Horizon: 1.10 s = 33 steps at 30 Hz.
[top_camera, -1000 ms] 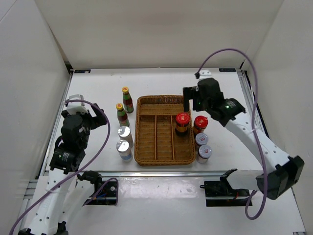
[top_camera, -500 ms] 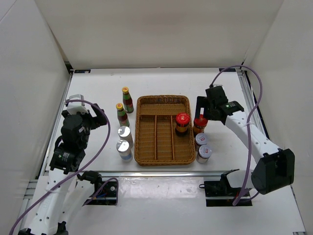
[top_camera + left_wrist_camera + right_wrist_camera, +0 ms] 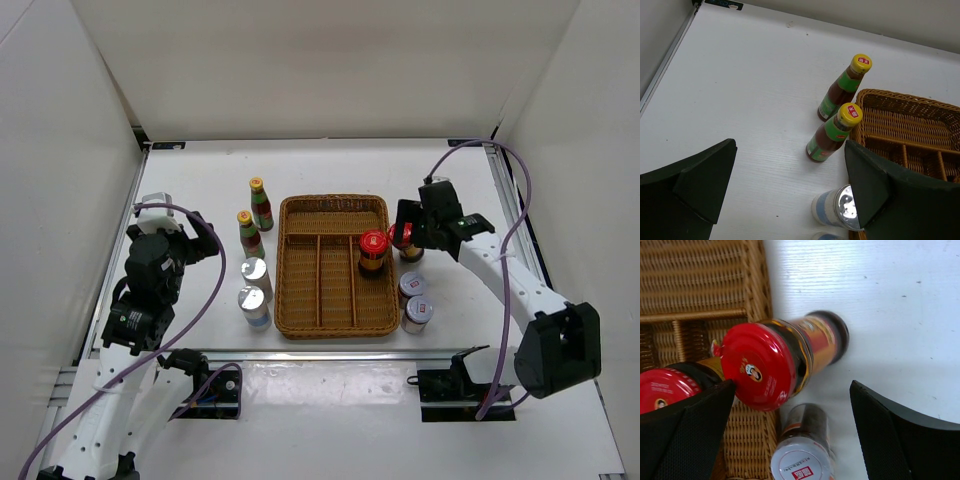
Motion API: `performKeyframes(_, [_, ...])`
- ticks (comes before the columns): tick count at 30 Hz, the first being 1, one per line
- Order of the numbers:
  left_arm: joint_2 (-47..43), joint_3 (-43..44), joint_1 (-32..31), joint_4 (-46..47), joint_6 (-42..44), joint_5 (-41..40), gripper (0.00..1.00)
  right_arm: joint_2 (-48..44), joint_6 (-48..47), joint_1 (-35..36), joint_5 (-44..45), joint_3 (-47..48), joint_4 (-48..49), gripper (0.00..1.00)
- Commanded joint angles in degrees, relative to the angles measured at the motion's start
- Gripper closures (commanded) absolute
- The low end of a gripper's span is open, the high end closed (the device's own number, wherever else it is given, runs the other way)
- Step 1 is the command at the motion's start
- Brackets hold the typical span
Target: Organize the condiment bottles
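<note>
Two yellow-capped bottles (image 3: 261,203) (image 3: 249,233) and two white shakers (image 3: 256,272) (image 3: 253,302) stand left of the wicker tray (image 3: 300,265). One red-lidded jar (image 3: 373,250) stands in the tray's right compartment. The second red-lidded jar (image 3: 775,360) stands just outside the tray's right edge, between the spread fingers of my right gripper (image 3: 790,430), which is open and low around it (image 3: 405,232). Two silver-lidded jars (image 3: 412,286) (image 3: 418,313) stand nearer, one below the jar in the right wrist view (image 3: 802,450). My left gripper (image 3: 790,200) is open and empty high over the table, left of the bottles (image 3: 835,132) and shakers.
The tray has a wide far compartment and narrow lengthwise ones. White walls enclose the table on three sides. A metal rail (image 3: 300,352) runs along the near edge. A purple cable (image 3: 515,190) loops over my right arm.
My right arm has swung from above the tray's far right corner down to the red-lidded jar beside the tray. The left arm has not moved.
</note>
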Motion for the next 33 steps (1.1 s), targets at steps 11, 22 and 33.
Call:
performKeyframes(11, [0.4,-0.4,-0.1,0.4,0.5,0.4,0.01,-3.0,-0.5,-5.5,3.7,-0.6,-2.1,0.02])
performKeyframes(22, [-0.1,-0.4,-0.1,0.4,0.5,0.4,0.01,-0.4,-0.5,-7.4,2.6,5.5,-2.1,0.01])
performKeyframes(33, [-0.1,-0.4,-0.1,0.4,0.5,0.4,0.01,10.9,-4.1,-7.4,-5.6,17.1,-0.6,0.01])
